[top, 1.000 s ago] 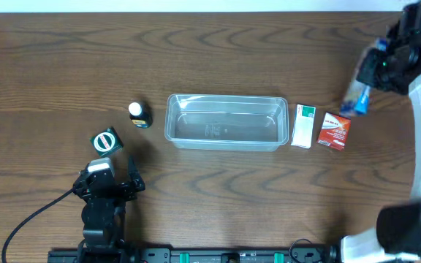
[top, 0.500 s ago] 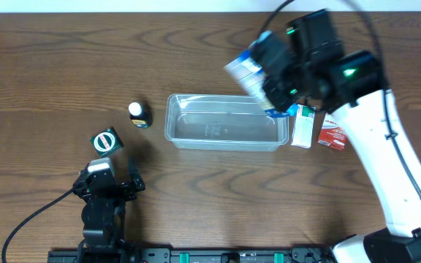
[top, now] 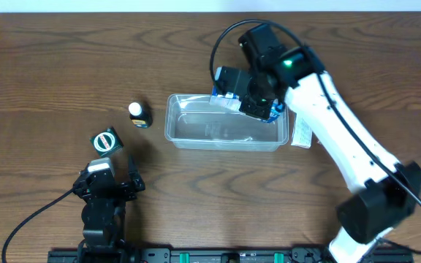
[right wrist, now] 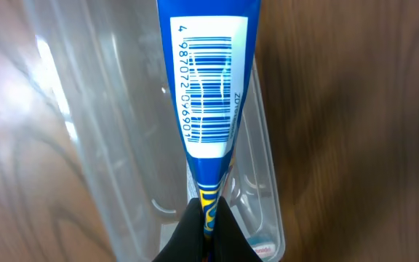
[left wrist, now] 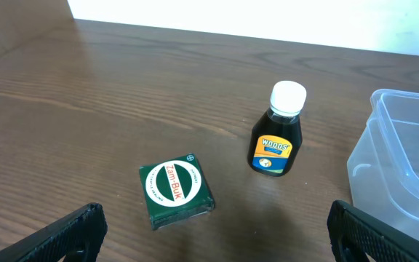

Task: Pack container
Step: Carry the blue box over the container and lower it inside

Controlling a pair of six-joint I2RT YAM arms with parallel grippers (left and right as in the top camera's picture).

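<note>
We are pinching a blue packet in our right gripper over the container, our left gripper sitting wide open.

clear glossy plastic container

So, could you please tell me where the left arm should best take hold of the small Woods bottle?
Take the Woods bottle by its dark body, just under the white cap, coming in level from the left gripper's side. It stands upright, apart from the Zam-Buk box and the container, so the open fingers should fit either side.
</note>
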